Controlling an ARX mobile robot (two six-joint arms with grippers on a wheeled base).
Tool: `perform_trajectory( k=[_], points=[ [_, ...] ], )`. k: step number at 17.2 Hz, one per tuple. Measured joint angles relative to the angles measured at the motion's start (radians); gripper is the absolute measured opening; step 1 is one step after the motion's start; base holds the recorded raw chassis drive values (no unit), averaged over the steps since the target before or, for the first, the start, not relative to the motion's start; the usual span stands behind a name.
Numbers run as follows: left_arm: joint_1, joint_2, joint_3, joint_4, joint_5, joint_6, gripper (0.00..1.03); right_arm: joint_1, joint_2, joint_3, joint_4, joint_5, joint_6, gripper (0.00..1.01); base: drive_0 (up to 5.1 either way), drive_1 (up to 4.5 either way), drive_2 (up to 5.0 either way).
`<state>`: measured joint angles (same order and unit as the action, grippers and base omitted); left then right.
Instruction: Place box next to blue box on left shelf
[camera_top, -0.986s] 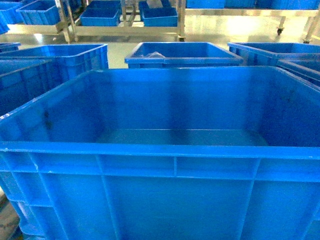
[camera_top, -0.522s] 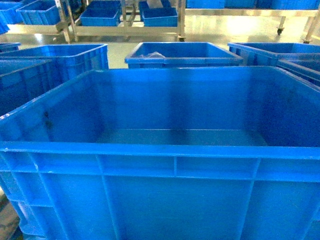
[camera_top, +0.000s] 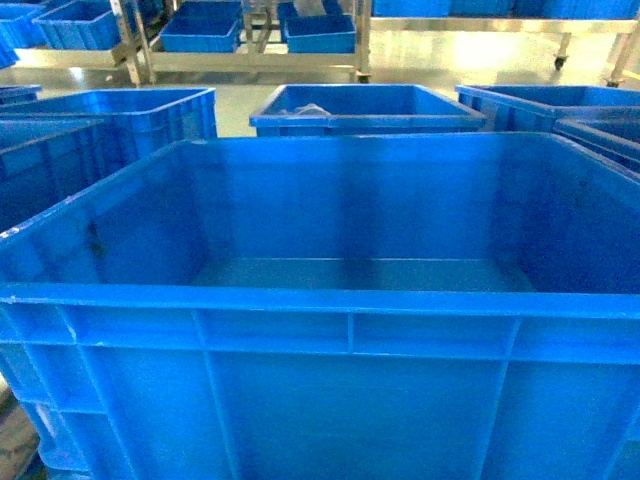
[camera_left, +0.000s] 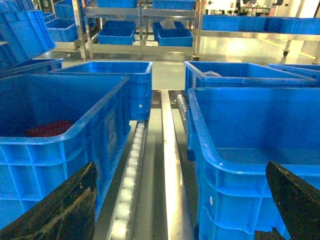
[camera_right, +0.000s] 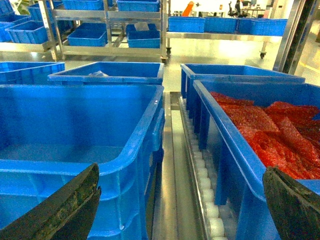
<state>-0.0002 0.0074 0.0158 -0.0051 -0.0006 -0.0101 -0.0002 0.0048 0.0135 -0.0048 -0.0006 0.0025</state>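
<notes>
Straight ahead of me, filling the head view, stands a big blue crate (camera_top: 350, 330), open at the top and with nothing visible inside. I take it for the box of the task, though several like it stand around, so I cannot be sure.

It sits between my two arms. The left wrist camera sees it to the right of centre, beyond a roller track (camera_left: 131, 165). The right wrist camera sees it to the left. Its front wall faces me squarely, and its long axis seems to run from side to side. Neither arm looks nearer than the other, and each looks past one front corner.

My left jaws are spread wide, with the dark fingers (camera_left: 65, 210) at the two lower corners of that view and nothing between them. My right jaws are spread just as wide, with their fingers (camera_right: 65, 210) far apart and nothing held.

To the left is a second crate (camera_left: 60, 150) with something red in it. To the right, a third crate (camera_right: 235, 160) is heaped with red bags (camera_right: 270, 130).

Far off, across the floor and left of centre, is a metal shelf (camera_top: 250, 62) carrying small blue boxes (camera_top: 200, 35). This crate is well apart from it. That fits a crate waiting to be carried there. It also fits the right box already sitting up there among the others, and from here I cannot tell which.
</notes>
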Motion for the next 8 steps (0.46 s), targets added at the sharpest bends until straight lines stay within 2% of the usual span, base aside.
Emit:
perform_trajectory(
  k=[8],
  points=[
    [0.000, 0.000, 0.000, 0.000, 0.000, 0.000, 0.98, 0.000, 0.000, 0.000, 0.000, 0.000, 0.000, 0.98, 0.0, 0.00, 0.0]
  ],
)
